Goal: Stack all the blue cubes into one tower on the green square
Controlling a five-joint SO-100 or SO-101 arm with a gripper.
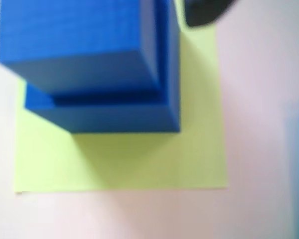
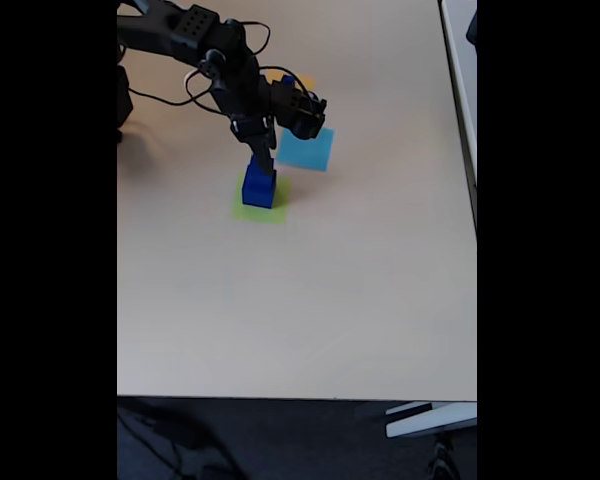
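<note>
a medium blue cube (image 1: 74,45) sits on the large blue cube (image 1: 114,114), both on the green square (image 1: 139,159) on the pale surface (image 2: 330,300). in the fixed view the fingers (image 2: 261,160) hang right above the stack, touching its top; whether they pinch the upper cube, i cannot tell.

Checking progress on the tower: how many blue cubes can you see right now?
3: a large blue cube on the green square, a second cube stacked on it and a small one on the orange square. The arm in the fixed view partly hides the third.
</note>
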